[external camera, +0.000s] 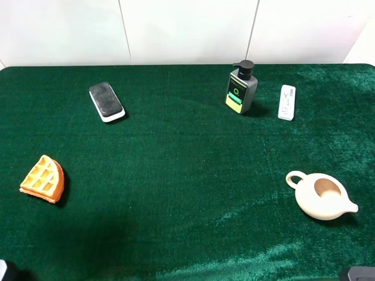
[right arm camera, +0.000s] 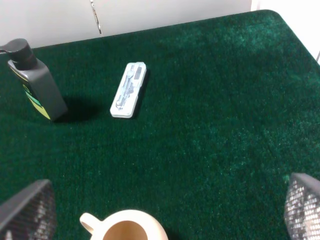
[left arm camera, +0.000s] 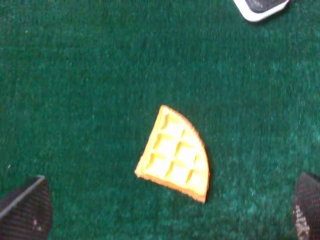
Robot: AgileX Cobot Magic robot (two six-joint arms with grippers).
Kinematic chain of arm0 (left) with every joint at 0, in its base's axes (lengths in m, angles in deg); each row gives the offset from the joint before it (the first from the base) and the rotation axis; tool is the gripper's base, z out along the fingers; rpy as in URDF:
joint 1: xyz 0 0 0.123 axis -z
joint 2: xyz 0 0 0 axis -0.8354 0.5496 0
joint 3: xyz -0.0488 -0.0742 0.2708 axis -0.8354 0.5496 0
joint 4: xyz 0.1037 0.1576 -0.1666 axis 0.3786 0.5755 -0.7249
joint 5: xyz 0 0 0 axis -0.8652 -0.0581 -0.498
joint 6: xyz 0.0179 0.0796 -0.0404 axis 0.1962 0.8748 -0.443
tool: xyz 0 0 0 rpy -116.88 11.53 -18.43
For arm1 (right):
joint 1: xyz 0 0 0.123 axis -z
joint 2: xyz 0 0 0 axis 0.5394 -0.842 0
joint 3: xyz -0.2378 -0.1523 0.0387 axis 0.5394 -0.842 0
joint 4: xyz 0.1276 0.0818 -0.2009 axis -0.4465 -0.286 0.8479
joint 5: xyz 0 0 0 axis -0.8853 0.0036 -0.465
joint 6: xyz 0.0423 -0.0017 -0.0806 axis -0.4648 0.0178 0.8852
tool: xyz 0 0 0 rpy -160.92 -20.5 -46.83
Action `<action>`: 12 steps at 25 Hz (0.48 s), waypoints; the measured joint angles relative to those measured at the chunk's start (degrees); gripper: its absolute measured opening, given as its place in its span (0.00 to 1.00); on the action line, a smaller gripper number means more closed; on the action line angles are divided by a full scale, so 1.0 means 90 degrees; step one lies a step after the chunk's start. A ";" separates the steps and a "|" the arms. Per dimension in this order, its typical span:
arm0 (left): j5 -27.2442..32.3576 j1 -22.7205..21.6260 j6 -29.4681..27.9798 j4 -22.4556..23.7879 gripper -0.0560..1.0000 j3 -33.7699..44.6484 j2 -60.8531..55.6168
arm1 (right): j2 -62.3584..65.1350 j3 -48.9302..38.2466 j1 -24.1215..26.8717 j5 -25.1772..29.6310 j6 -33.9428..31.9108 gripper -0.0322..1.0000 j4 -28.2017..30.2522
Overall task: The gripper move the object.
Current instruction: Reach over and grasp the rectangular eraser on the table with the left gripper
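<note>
Green plush cloth (external camera: 187, 175) lies under both my arms. My left pincer (left arm camera: 165, 215) is spread wide, its black mesh-faced fingers (left arm camera: 27, 210) at opposite edges of the wrist view, and it holds nothing. A waffle wedge (left arm camera: 175, 155) lies on the cloth in the gap ahead of it. My right pincer (right arm camera: 165, 212) is spread just as wide and is also empty. A cream pot (right arm camera: 154, 229) sits in view between its fingers (right arm camera: 302, 207), touching neither.

The block (external camera: 106, 101), black on top with a white base, lies flat at the far left of the cloth, well apart from the waffle wedge and from both pincers.

A dark pump bottle (external camera: 241, 88) stands upright at the far right of centre. Its green and yellow label carries a ring mark, and any lettering is too small to read. Near it, not touching, lies a white test strip (external camera: 286, 102); its markings are too faint to make out.

My left wrist view catches only one corner of the block, cut by the frame edge. My right wrist view cuts off the pot. In the high view my arms show only as dark scraps at the two near corners.
</note>
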State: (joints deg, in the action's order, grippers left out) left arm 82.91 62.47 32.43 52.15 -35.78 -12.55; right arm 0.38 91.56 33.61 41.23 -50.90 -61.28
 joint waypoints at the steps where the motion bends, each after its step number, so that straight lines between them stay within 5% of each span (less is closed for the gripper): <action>1: -0.0113 0.0000 -0.0022 0.0000 0.97 -0.0090 0.0222 | 0.0000 0.0000 0.0000 0.0000 0.0000 0.70 0.0000; 12: -0.1121 0.0000 -0.0268 -0.0329 0.97 -0.0858 0.2325 | 0.0000 0.0000 0.0000 0.0000 0.0000 0.70 0.0000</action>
State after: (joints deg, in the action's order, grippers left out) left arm 72.82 62.47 30.02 49.19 -43.50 8.38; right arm 0.38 91.56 33.61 41.23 -50.90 -61.28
